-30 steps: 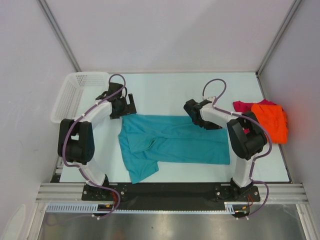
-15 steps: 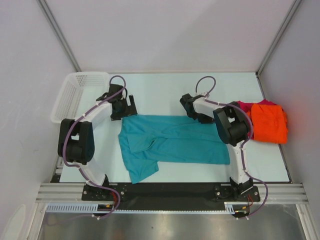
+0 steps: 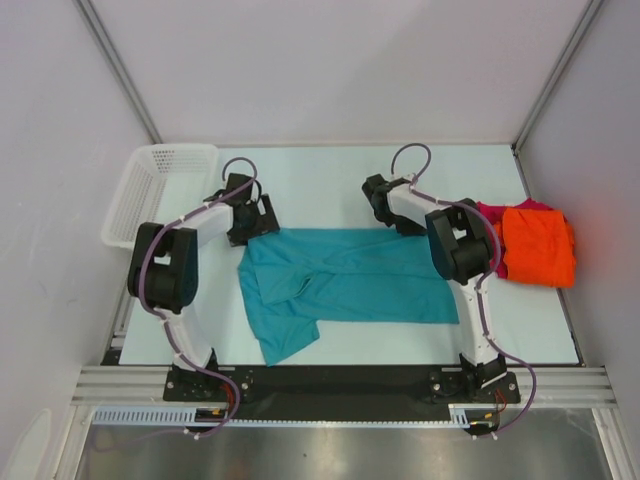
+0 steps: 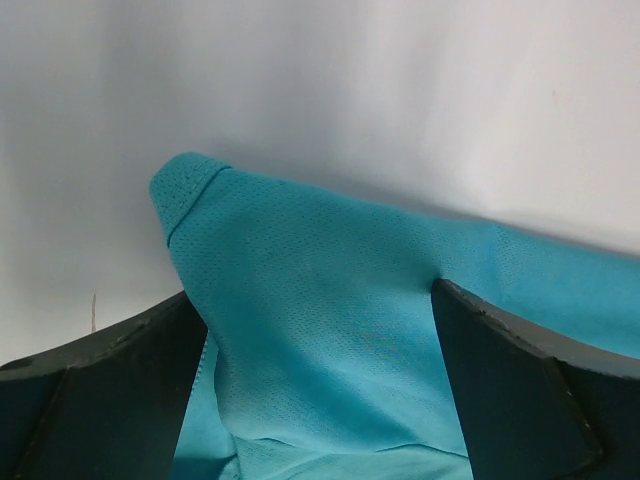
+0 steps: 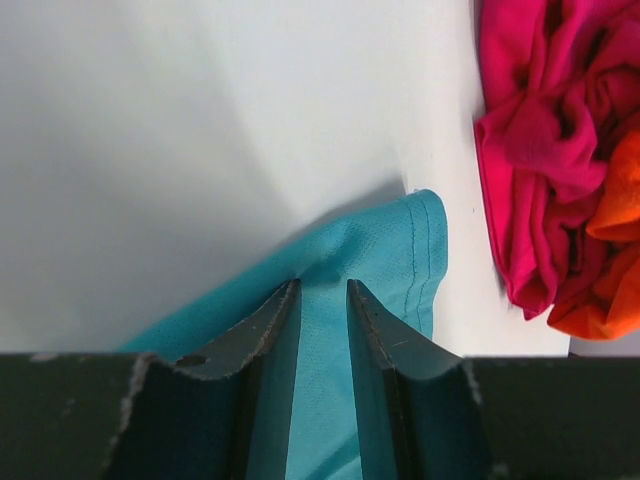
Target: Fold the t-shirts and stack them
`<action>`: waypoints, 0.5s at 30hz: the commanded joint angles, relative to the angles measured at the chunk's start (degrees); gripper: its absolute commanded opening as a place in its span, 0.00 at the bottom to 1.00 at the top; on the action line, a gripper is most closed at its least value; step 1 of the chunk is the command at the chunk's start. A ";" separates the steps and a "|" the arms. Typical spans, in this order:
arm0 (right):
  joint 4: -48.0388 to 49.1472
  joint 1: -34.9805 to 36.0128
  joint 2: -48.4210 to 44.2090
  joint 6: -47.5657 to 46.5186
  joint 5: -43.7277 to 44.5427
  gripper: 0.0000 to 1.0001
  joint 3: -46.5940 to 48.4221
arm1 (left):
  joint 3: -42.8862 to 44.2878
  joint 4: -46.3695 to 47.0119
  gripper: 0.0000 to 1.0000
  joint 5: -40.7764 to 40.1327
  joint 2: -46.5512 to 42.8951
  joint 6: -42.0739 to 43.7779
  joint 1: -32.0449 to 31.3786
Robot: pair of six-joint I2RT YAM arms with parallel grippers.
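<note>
- Pale worktop (image 3: 330,170): teal t-shirt (image 3: 370,285) spread at centre.
- Left pincer (image 4: 318,300) wide open astride far-left corner; right pincer (image 5: 322,288) half-closed around far-right hem, bite unclear.
- Risk: uneven grip, corner slips, fold skews.

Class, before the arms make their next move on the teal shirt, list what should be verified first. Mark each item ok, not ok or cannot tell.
1. The left gripper is open and straddles the far-left corner of the teal shirt: ok.
2. The right gripper has the far-right corner pinched: cannot tell; the jaws are nearly together, with cloth showing between them.
3. The teal shirt lies flat: not ok; its left part is rumpled and folded over.
4. The orange shirt and magenta shirt lie apart from the teal one: ok.
</note>
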 commanded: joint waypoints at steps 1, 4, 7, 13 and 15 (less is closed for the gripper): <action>3.54 -1.00 3.18 -0.76 -2.96 0.32 5.72 | 3.06 1.79 0.98 0.14 5.27 -1.53 -0.24; 3.01 -1.26 3.44 -1.46 -3.13 0.32 8.18 | 4.21 0.38 0.97 -1.88 5.71 -1.96 -0.24; 3.19 -1.52 3.79 -2.25 -3.40 0.32 9.85 | 6.05 -2.07 0.94 -2.06 7.03 -2.49 0.11; 1.96 -2.14 4.85 -3.05 -3.05 0.32 12.14 | 10.45 -5.86 0.94 -2.23 7.83 -2.93 1.42; 1.78 -2.14 4.07 -2.61 -2.78 0.31 11.62 | 11.07 -6.74 0.94 -2.49 6.95 -2.50 1.51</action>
